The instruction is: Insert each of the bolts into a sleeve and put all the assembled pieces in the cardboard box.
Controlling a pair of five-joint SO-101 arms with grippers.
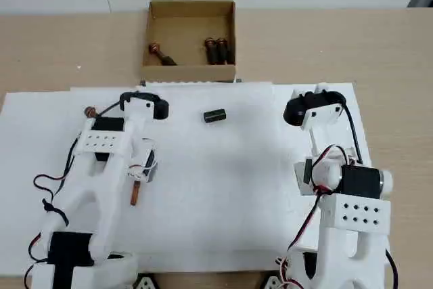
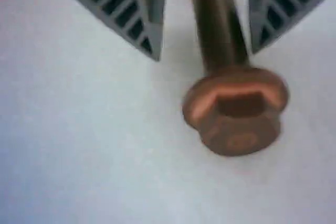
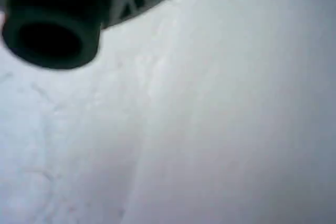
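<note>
A copper bolt (image 2: 231, 108) lies on the white sheet with its shaft between the grey fingers (image 2: 131, 14) of my left gripper (image 2: 202, 53). The gripper is open, with a gap showing on one side of the shaft. In the high view that bolt (image 1: 134, 194) pokes out toward the table's front from the left gripper (image 1: 140, 175). My right gripper (image 1: 308, 171) is shut on a black sleeve (image 3: 50, 35), held just above the sheet at the right. Another black sleeve (image 1: 215, 116) lies loose near the sheet's back middle. The cardboard box (image 1: 191, 71) holds assembled pieces (image 1: 218, 51).
A second copper bolt head (image 1: 89, 111) shows beside the left arm at the far left. The white sheet (image 1: 223, 194) covers most of the wooden table, and its middle lies open between the two arms. One more piece (image 1: 162, 54) lies in the box's left part.
</note>
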